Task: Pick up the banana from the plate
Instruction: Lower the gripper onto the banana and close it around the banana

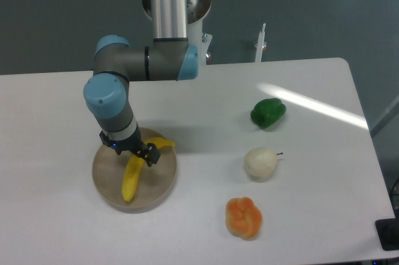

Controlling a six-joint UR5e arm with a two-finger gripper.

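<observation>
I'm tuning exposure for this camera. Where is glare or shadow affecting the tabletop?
Fixed camera: a bright diagonal streak of glare crosses the table at right, just behind the green pepper; the arm casts a soft shadow beside the plate, right of the banana; the image is slightly soft overall.

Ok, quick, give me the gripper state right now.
Gripper: low over the banana on the plate; the fingers are open, not shut on it.

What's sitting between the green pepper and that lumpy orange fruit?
A white pear-shaped fruit lies between the green pepper and the orange fruit, per the fixed camera.
</observation>
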